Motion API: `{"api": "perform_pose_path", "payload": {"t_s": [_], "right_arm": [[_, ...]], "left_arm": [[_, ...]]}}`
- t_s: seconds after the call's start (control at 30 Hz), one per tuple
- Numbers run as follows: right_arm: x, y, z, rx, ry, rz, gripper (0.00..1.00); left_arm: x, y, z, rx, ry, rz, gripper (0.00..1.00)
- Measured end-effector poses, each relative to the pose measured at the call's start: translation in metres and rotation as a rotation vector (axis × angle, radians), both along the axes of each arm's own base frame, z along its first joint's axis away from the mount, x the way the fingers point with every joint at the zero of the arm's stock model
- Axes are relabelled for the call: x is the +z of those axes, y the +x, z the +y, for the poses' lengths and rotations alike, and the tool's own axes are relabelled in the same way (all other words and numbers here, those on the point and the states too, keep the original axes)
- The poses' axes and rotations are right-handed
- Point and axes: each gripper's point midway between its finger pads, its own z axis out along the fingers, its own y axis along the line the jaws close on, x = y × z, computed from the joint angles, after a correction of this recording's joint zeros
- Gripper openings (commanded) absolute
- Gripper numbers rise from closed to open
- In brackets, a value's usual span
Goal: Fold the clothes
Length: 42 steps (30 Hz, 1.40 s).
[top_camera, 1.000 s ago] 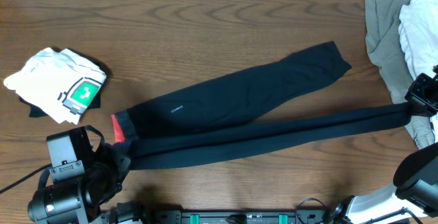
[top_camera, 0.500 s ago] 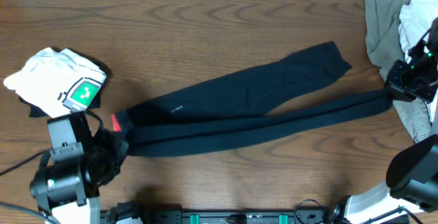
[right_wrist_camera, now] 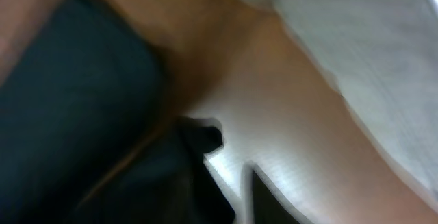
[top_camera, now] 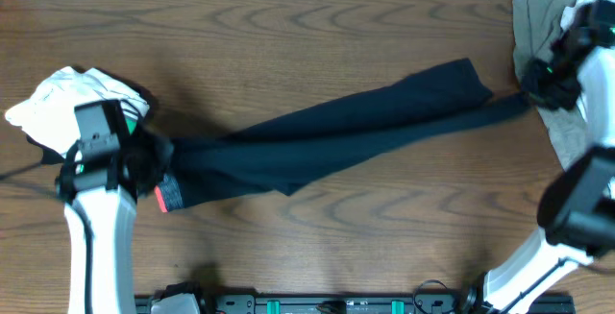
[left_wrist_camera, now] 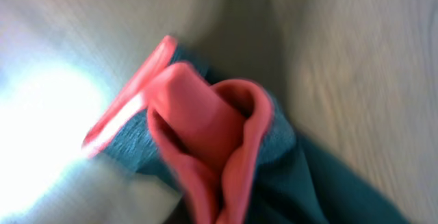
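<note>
The long dark navy soft trousers (top_camera: pixel 336 136) are partly lifted off the brown wooden table (top_camera: pixel 317 26), slanting across its middle. Their grey waistband edged in red-orange (top_camera: pixel 168 193) forms the left end. The two legs overlap for most of their length and end at the right.

Bare wood lies open above and below the trousers. A crumpled white shirt (top_camera: pixel 48 103) sits just left of the waistband, partly under the left arm. A heap of grey-beige and white garments (top_camera: pixel 533 36) sits just right of the cuffs.

The overhead view shows the full garment. The left wrist view shows the waistband, its red-orange edge bunched in folds. The right wrist view is blurred and shows dark fabric, wood and pale cloth.

The left gripper (top_camera: pixel 154 160) is at the waistband end. The right gripper (top_camera: pixel 536 85) is at the tip of the farther-reaching cuff. The left jaw is nearly shut, with the waistband between its fingers, and the right jaw is slightly open.
</note>
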Motion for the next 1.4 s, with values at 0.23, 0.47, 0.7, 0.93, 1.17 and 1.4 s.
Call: {"api": "perform_pose_path", "payload": {"t_s": [0.23,0.47,0.7,0.93,1.17,1.4], "right_arm": [[-0.063,0.016,0.049,0.154,0.077,0.087,0.91],[-0.058,-0.003,0.036,0.127,0.047,0.153,0.91],[-0.023,-0.010,0.020,0.097,0.014,0.105,0.86],[0.005,-0.030,0.025,0.109,0.016,0.122,0.81],[0.003,-0.037,0.027,0.109,0.026,0.150,0.80],[0.003,-0.041,0.029,0.110,0.036,0.163,0.80]], "left_arm": [[-0.059,0.020,-0.004,-0.027,-0.080,0.130,0.66],[-0.069,0.003,-0.018,-0.094,-0.138,0.208,0.66],[-0.050,0.003,-0.019,-0.169,-0.098,0.147,0.66],[-0.049,0.001,-0.007,-0.183,-0.011,0.159,0.62],[-0.066,0.013,0.003,-0.195,0.032,0.173,0.62],[-0.075,0.054,0.016,-0.209,0.093,0.063,0.62]]}}
